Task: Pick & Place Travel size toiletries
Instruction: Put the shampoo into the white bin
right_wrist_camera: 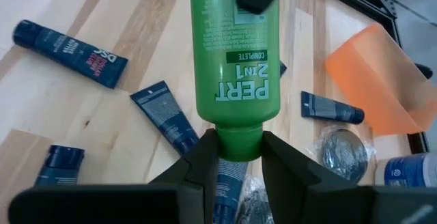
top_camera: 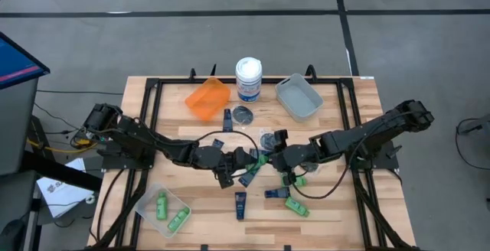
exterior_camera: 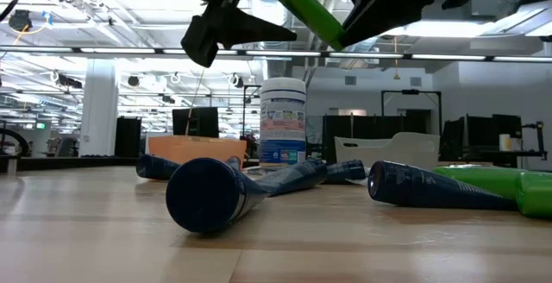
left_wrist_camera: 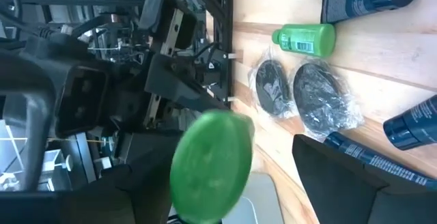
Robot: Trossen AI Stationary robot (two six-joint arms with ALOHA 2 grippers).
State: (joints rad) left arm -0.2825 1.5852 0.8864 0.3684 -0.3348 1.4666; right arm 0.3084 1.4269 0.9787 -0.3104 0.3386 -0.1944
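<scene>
While my right hand (right_wrist_camera: 232,157) grips the green bottle (right_wrist_camera: 232,60) by its cap, lifted off the surface (top_camera: 337,205), my left hand (top_camera: 246,161) stands open at its far end. Handover step, I judge; next, left closes, right releases.

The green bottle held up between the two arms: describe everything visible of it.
The bright green plastic bottle is a smooth, glossy little cylinder with a matching green cap and white print reading PERT 2 in 1 Complete. The right gripper clamps it at the cap. It hangs tilted in the air above the wooden table, clear of the tubes lying there. Its far end points at the left gripper, whose fingers stand open on either side of it; contact there cannot be judged.
</scene>
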